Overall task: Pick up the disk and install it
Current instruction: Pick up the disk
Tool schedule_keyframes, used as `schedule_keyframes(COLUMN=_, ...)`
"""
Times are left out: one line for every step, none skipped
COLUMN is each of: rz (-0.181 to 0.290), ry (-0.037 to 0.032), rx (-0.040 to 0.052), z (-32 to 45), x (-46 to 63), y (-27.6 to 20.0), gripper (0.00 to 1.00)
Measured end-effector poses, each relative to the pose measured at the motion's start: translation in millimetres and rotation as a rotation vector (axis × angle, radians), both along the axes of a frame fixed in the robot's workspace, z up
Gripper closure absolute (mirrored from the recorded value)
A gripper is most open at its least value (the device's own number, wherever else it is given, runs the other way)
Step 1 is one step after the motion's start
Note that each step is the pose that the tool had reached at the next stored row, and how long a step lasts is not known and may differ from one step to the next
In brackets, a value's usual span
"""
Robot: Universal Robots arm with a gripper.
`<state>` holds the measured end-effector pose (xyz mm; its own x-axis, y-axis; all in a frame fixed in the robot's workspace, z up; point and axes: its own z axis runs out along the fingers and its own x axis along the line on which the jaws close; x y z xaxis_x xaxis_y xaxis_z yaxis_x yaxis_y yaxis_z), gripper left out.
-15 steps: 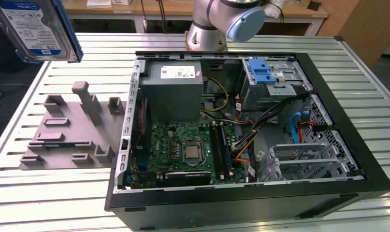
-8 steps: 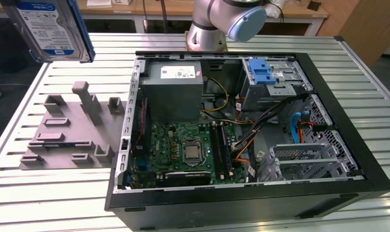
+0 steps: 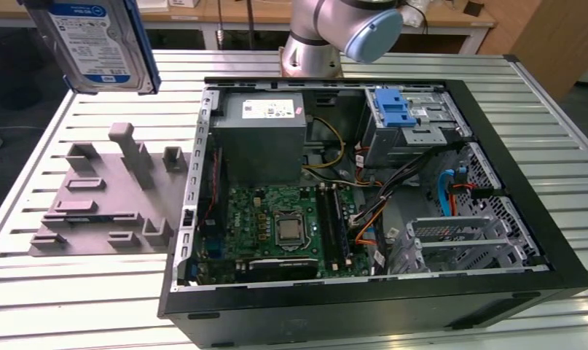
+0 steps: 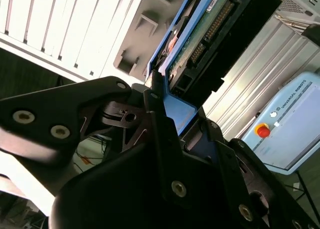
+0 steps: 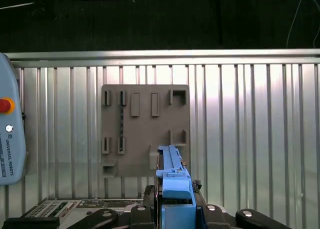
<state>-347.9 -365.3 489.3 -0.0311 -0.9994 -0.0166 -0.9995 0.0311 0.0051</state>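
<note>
The gripper (image 4: 172,106) pinches the disk (image 3: 99,44) by its blue frame; the disk hangs upright, long axis vertical, above the grey fixture (image 3: 104,193) at the exterior view's far left, well apart from the open computer case (image 3: 371,299)

Robotics lab: slatted bench (image 3: 80,292), opened computer case (image 3: 371,306)

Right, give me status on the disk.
Pincer shut on disk. Disk aloft above grey fixture, not yet in case. Cables cross case interior.
</note>
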Motion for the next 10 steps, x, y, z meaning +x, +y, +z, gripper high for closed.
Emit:
schedule_keyframes(rz=0.000, ry=0.0001, rx=0.0000, z=0.0, x=1.9, y=0.0, gripper=0.64)
schedule_keyframes(rz=0.000, ry=0.0001, rx=0.0000, z=0.0, x=2.8, y=0.0, gripper=0.64)
schedule_keyframes(rz=0.000, ry=0.0001, rx=0.0000, z=0.0, x=2.7, y=0.0, gripper=0.64)
schedule_keyframes(rz=0.000, ry=0.0001, rx=0.0000, z=0.0, x=2.7, y=0.0, gripper=0.64)
schedule_keyframes(rz=0.000, ry=0.0001, rx=0.0000, z=0.0, x=2.7, y=0.0, gripper=0.64)
schedule_keyframes(rz=0.000, ry=0.0000, rx=0.0000, z=0.0, x=2.7, y=0.0, gripper=0.64)
schedule_keyframes(rz=0.000, ry=0.0001, rx=0.0000, z=0.0, x=2.8, y=0.0, gripper=0.64)
schedule_keyframes(rz=0.000, ry=0.0000, rx=0.0001, z=0.0, x=2.8, y=0.0, gripper=0.64)
schedule_keyframes(rz=0.000, ry=0.0001, rx=0.0001, z=0.0, x=2.8, y=0.0, gripper=0.64)
schedule_keyframes(rz=0.000, ry=0.0000, rx=0.0001, z=0.0, x=2.8, y=0.0, gripper=0.64)
